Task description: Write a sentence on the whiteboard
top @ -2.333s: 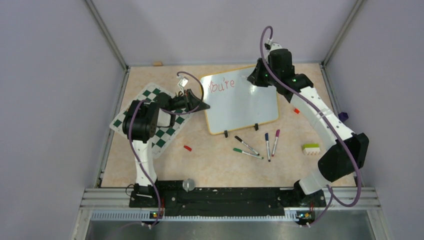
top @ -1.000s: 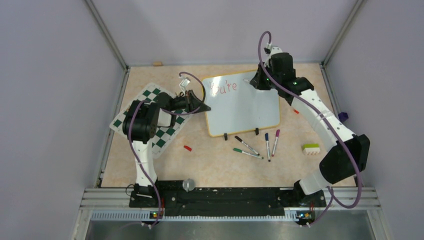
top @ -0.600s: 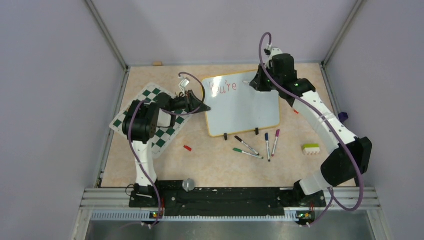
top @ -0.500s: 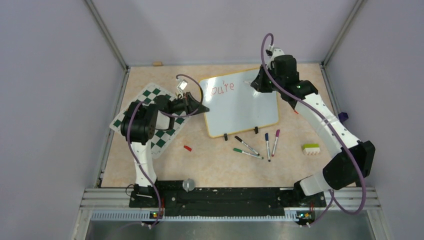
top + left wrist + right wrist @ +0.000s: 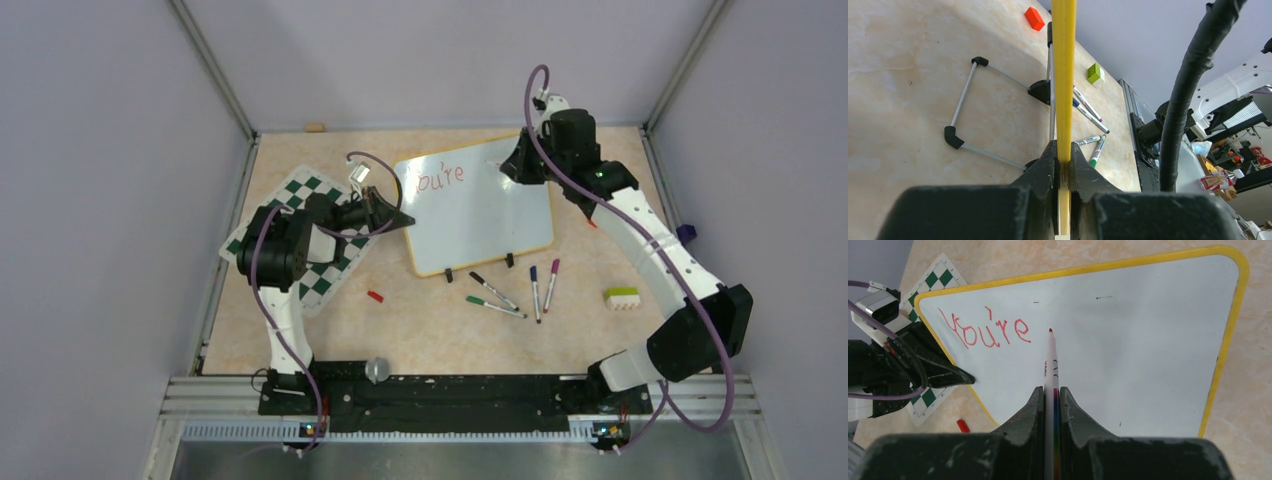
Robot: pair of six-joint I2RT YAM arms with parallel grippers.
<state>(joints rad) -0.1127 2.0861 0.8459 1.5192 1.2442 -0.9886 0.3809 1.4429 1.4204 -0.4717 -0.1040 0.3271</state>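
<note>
Whiteboard [image 5: 480, 215] stands tilted on the tabletop [image 5: 420, 325] toward 12 o'clock, with "You're" [image 5: 983, 332] in red at its 10 o'clock corner. Left hand [image 5: 1064, 160] pinches the yellow frame [image 5: 1064, 75] at 9 o'clock, likely steadying the board for writing. Right hand [image 5: 1050, 395], at 1 o'clock, clamps a red marker [image 5: 1050, 357], its tip just past the word. Tip contact unclear; from overhead glare hides the "Y".

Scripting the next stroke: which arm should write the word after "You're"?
Right. The right gripper is shut on the red marker, tip just past "You're" on the whiteboard. The left gripper is clamped on the board's yellow edge.
</note>
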